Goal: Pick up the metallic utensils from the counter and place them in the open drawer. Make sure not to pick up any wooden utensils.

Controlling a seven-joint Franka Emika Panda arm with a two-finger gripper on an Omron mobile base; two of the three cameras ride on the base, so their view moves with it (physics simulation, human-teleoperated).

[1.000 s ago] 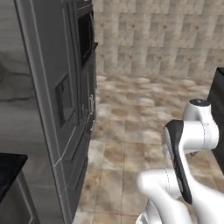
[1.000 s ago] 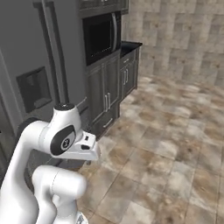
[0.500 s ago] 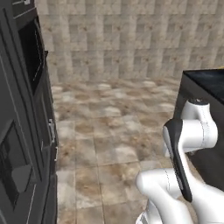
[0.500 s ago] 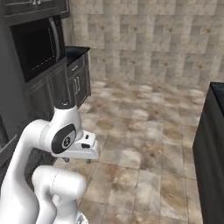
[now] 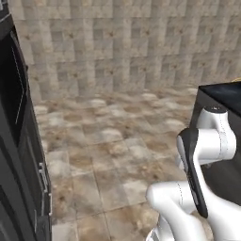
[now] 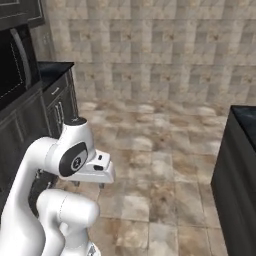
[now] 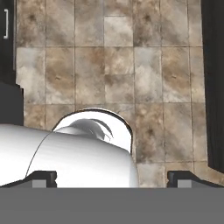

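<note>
While the arm (image 6: 60, 170) sits folded low over its base, the gripper (image 7: 111, 177) points down at the tiled floor (image 7: 118, 65), its 2 dark fingertips (image 7: 41, 177) standing far apart at the bottom corners of the hand view with nothing between them.

Of the task's things, the counter shows, and in 2 places. On the right of both base views a glossy black slab (image 5: 223, 94) tops a dark cabinet block (image 6: 237, 185); in the left base view it stands just behind the arm's upper joint, and in the right base view it is well apart from the arm, across open floor. A second black worktop (image 6: 52, 67) lies far back on the left of the right base view, over dark cabinet doors (image 6: 57, 107) and beside a tall dark unit with a built-in oven (image 6: 12, 65). Both stretches lie well away from the gripper, which hangs over bare tile.

On the slab at the right edge of the left base view, a thin tan sliver (image 5: 236, 80) peeks in; what it is cannot be told. No utensil can be made out at this distance, but a closed drawer shows under the far left worktop.

A beige tiled wall (image 5: 127, 47) closes the room behind.
</note>
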